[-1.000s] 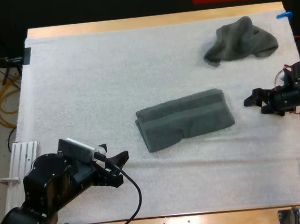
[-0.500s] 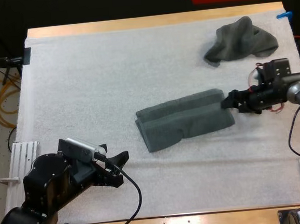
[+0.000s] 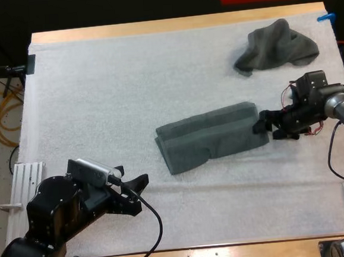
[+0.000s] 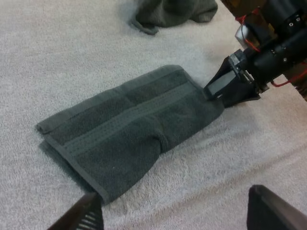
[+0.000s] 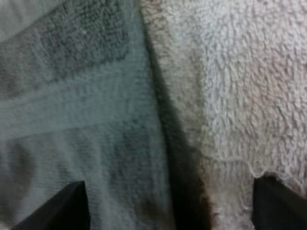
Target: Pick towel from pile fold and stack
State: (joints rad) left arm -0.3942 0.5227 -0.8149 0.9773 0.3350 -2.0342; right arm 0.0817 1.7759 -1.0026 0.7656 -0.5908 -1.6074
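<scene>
Grey-green terry towel (image 3: pixel 211 136), apparently folded oblong

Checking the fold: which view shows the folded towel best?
Left wrist view: the whole folded towel, layers and hems plain. High view has it whole, farther off; right wrist view sees its edge.

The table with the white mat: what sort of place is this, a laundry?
Probably a robotics lab bench, not a laundry: the left gripper and right gripper sit over a white mat on a wooden table, with a folded towel and a crumpled towel as practice pieces.
</scene>
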